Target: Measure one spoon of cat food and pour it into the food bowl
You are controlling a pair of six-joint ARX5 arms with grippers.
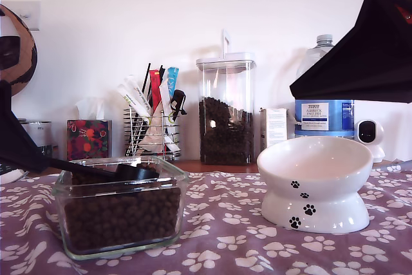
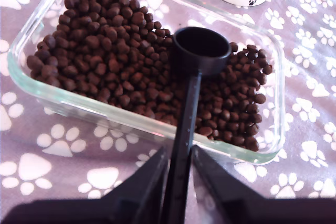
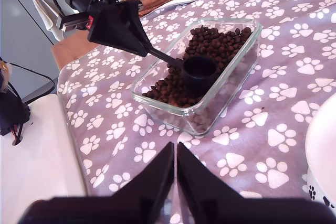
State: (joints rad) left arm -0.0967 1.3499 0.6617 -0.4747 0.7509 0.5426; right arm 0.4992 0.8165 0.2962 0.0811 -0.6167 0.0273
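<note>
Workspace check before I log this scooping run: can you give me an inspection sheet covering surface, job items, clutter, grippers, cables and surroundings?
Surface: purple paw-print tablecloth, no spills seen.
Job's things: spoon held over the cat food in the square glass dish, its cup looks empty; food bowl looks empty as far as shown.
Clutter: kibble canister, utensil rack, tissue box, water bottle, all behind.
Grippers: my first gripper shut on the spoon handle; my second gripper shut, holding nothing.
Cables: black wires off the table edge.
Surroundings: white wall, small camera.
</note>
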